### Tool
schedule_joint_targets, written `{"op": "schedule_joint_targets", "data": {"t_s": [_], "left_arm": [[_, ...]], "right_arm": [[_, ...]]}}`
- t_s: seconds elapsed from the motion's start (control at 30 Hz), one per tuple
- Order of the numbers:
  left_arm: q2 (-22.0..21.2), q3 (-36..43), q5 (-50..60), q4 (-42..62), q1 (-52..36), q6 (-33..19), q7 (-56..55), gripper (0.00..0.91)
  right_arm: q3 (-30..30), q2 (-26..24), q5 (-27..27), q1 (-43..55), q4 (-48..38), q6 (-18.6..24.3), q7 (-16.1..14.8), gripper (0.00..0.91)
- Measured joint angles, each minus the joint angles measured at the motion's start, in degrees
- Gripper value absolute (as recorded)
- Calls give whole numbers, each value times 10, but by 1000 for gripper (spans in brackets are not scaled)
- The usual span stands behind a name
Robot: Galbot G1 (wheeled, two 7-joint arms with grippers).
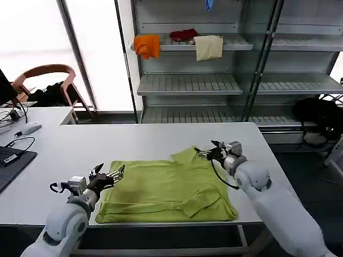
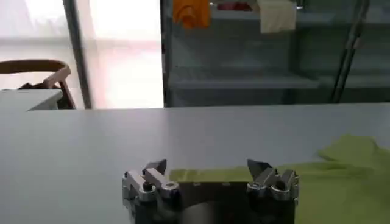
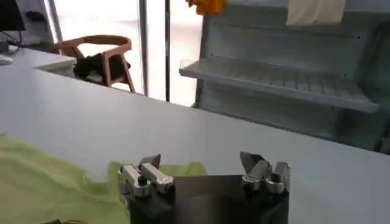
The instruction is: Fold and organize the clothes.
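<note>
The lime-green T-shirt (image 1: 169, 190) lies partly folded on the white bench (image 1: 134, 142), spread between the two grippers, with a sleeve doubled over its middle and its front edge close to the bench's near edge.

The left gripper (image 1: 110, 176) hovers just at the shirt's left edge, near the far left corner of the cloth. Its fingers stand spread apart and hold nothing. In the left wrist view, the left gripper (image 2: 210, 176) has both fingertips (image 2: 155, 167) parted, with green fabric showing just beyond and between them and bare bench ahead.

The right gripper (image 1: 206, 153) sits at the shirt's far right corner, where the cloth rises in a small peak right beside it. Its fingers are also spread and empty. In the right wrist view, the right gripper (image 3: 201, 167) has a strip of green fabric (image 3: 42, 182) lying just under and to one side of it.

On the shelf (image 1: 187, 45) behind the bench, well apart from both grippers, hang an orange cloth (image 1: 147, 45) and a cream cloth (image 1: 209, 47).
</note>
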Motion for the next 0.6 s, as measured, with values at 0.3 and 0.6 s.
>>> {"op": "schedule_joint_targets", "data": {"t_s": [0.3, 0.6], "left_arm": [[-3, 14, -10, 82, -58, 8, 24, 907], [-8, 28, -6, 142, -91, 12, 34, 907]], "right_arm": [[-27, 46, -18, 46, -93, -3, -20, 887], [-41, 68, -33, 63, -140, -4, -34, 796]]}}
